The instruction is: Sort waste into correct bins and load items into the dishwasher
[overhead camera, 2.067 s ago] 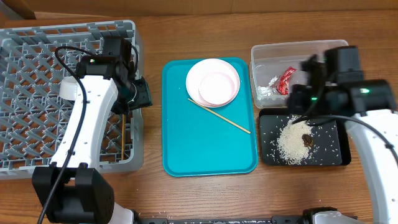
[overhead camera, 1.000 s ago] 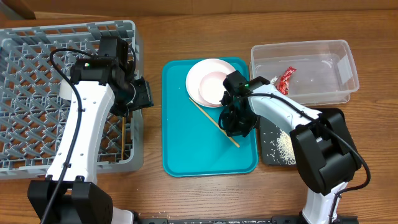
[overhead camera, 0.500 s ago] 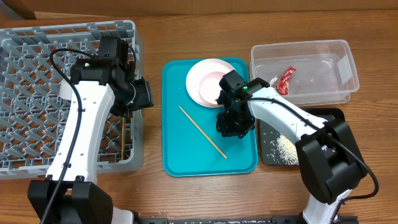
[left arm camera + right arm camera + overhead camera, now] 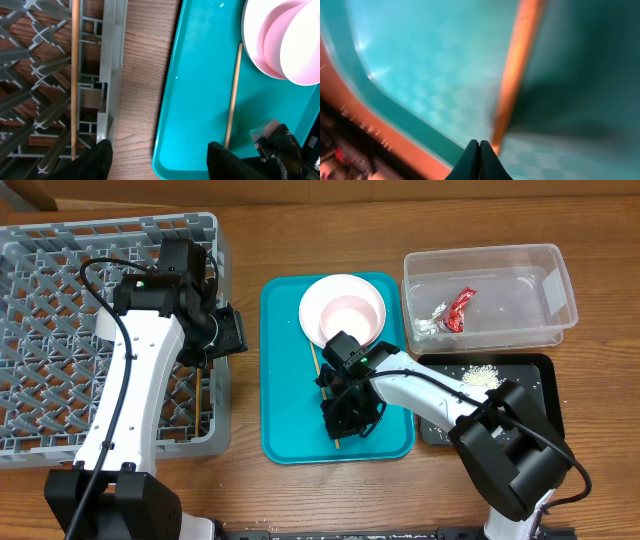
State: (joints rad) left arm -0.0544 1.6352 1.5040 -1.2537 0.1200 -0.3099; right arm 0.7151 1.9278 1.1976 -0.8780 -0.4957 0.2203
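On the near right part of the teal tray [image 4: 290, 410], the right tool [image 4: 350, 408] sits low over a chopstick [image 4: 317, 362] that runs from beside the stacked white dishes [image 4: 342, 312] toward the tray's near lip. Its wrist view is blurred, but the two tips appear pressed together with nothing between them and the stick just to their right, so I judge it closed and empty. To lift the stick cleanly it should part the tips, straddle the stick across its width near mid-length, and reach the tray floor before closing, since so thin a rod will likely roll. The left tool [image 4: 162, 157] hangs partly open over the right wall of the grey dish rack [image 4: 60, 330], where the other chopstick [image 4: 74, 75] lies on the lattice. Room is tight, with the dishes on the far side, the raised tray rim near and right, and the black tray [image 4: 520, 415] with rice [image 4: 482, 375] just beyond. Bare tray to the left gives the clearest way toward the rack, though the left arm stands there.
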